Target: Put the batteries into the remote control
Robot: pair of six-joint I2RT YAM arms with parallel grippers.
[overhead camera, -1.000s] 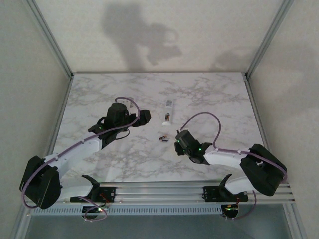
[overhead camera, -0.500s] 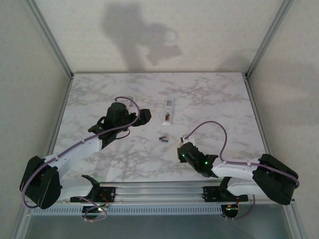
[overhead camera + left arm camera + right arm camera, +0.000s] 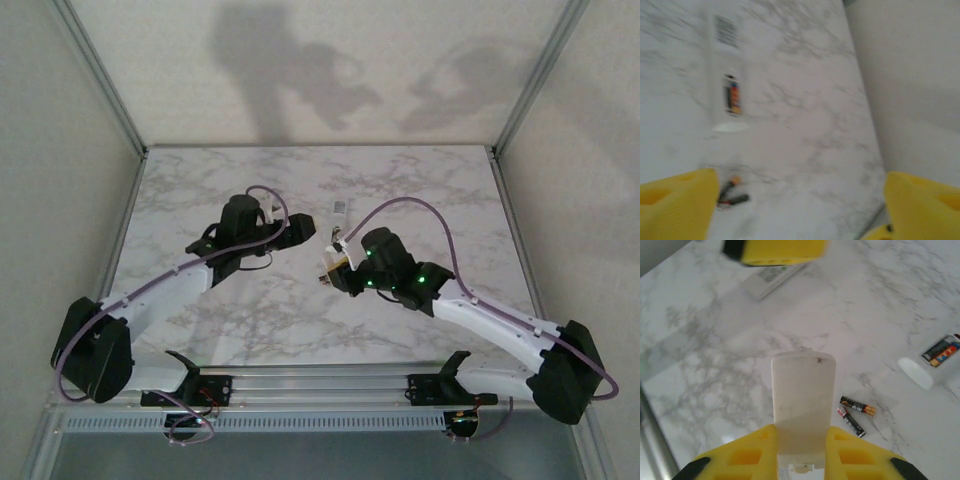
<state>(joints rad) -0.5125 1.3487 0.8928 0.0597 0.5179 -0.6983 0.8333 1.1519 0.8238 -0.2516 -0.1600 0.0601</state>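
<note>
Two batteries [image 3: 854, 414] lie side by side on the marble table [image 3: 200, 190]; they also show blurred as the dark batteries [image 3: 732, 193]. The white remote control [image 3: 932, 362] lies beyond them with its compartment open, two cells inside; its far end [image 3: 341, 207] shows from above, the whole remote [image 3: 730, 95] from the left wrist. My right gripper [image 3: 801, 452] [image 3: 338, 265] hovers over the batteries, shut on a flat white battery cover [image 3: 802, 400]. My left gripper [image 3: 800, 210] [image 3: 297, 232] hangs open to the remote's left, nothing between its yellow fingers [image 3: 677, 200].
A second white labelled piece [image 3: 772, 277] lies beyond the held cover, under a yellow finger [image 3: 775, 250] of the left gripper. Metal frame posts [image 3: 105, 80] and pale walls close in the table on three sides.
My right arm has swung from near the front edge up and left, carrying the white cover over the batteries. The left gripper has edged right and its jaws have narrowed a little.
</note>
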